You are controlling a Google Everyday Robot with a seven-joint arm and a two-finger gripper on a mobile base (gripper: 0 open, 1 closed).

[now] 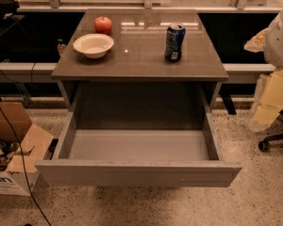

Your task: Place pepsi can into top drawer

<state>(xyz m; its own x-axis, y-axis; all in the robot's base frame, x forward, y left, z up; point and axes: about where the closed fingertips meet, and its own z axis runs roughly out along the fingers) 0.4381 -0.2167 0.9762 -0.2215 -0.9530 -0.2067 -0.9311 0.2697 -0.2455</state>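
Camera view, near to far. The top drawer [137,172] stands pulled fully out below the table's near edge, its flat front panel nearest the camera and its pale grey floor exposed between the side walls. To the left of the drawer, on the speckled floor, sits an open cardboard box [14,149] with a black cable [12,126] trailing across it. To the right of the drawer, the wheeled foot of an office chair [273,141] shows, with pale beige shapes [273,98] above it.

On the table [141,62], the pepsi can [174,42] stands upright, right of centre and well back from the near edge, apart from all else. A white bowl [93,45] rests near the left edge, and a red apple [103,25] lies just behind it towards the far left corner. Nothing stands between the can and the near edge above the drawer.

A white rounded body [280,36] enters at the right side of the view; it belongs to the right arm. The end effector is in view and open.
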